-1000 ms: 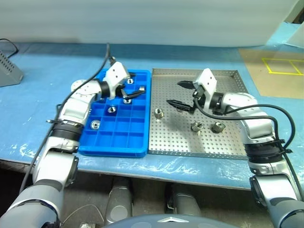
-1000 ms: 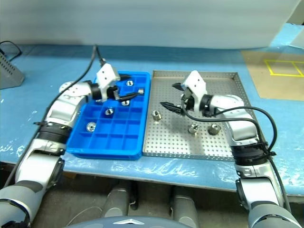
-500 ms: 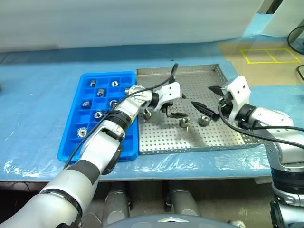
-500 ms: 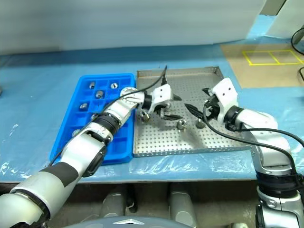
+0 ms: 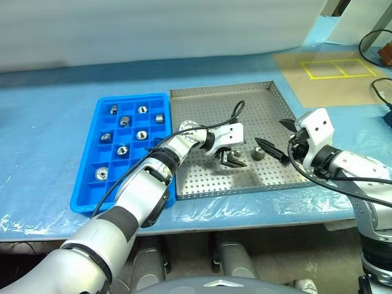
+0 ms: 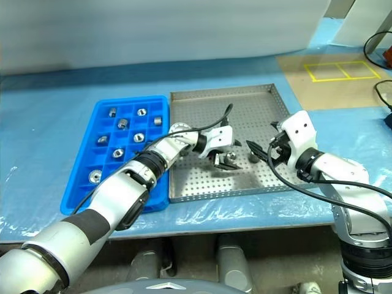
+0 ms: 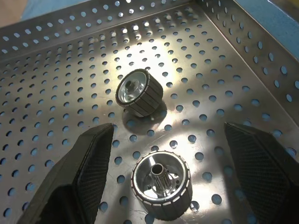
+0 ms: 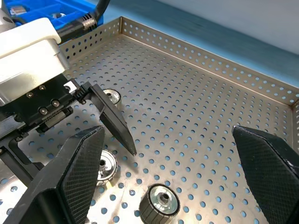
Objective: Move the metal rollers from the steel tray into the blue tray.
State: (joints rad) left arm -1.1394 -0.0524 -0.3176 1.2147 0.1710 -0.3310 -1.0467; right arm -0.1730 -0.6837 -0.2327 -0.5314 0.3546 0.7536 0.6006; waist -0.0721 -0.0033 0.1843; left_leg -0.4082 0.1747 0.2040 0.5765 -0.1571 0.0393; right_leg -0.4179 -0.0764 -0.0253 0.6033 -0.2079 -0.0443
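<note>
So the blue tray [image 5: 86, 202] has 8 metal rollers [image 5: 124, 120] sitting in separate compartments, mostly toward its far end. The steel tray [image 5: 257, 98] next to it has 3 rollers on its perforated floor, two near the middle and one close to the left edge. The left gripper [image 5: 231, 158] is right over one of them, jaws spread wide either side, nothing gripped. The right gripper [image 5: 276, 142] hangs near the tray's right edge, jaws fully apart and empty too.
</note>
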